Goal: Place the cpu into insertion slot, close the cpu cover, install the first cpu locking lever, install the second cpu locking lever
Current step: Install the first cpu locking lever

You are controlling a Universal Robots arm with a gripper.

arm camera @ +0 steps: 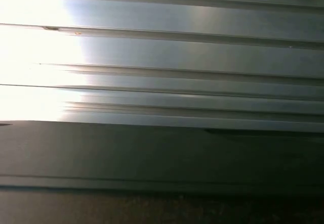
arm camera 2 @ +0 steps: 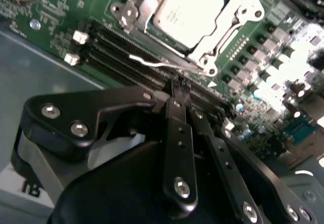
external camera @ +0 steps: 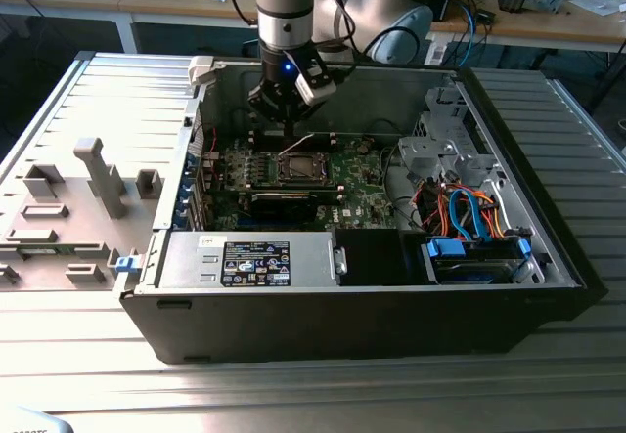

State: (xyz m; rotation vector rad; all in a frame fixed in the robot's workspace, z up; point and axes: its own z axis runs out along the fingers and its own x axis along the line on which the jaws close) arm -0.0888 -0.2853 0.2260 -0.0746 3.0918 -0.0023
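Note:
The cpu [arm camera 2: 188, 9] lies flat in the insertion slot [external camera: 298, 167] in the middle of the green motherboard [external camera: 357, 174]. The silver cpu cover [arm camera 2: 234, 28] is down over it, framing its metal top. A thin wire locking lever [arm camera 2: 152, 62] stands loose along the socket's edge, next to the memory slots. My gripper [arm camera 2: 177, 88] hangs just above that lever with its black fingers [arm camera 2: 178, 128] closed together and nothing visible between them. In the exterior view my gripper [external camera: 284, 115] sits over the board's far edge, just behind the socket.
The open computer case [external camera: 548, 257] lies on a ribbed metal table [arm camera: 162, 47]. A power supply [external camera: 254, 257] fills the near side, and a drive cage with blue cables [external camera: 474, 233] the exterior view's right. Grey fixtures [external camera: 98, 174] stand at the exterior view's left. Long black memory slots [arm camera 2: 119, 49] run beside the socket.

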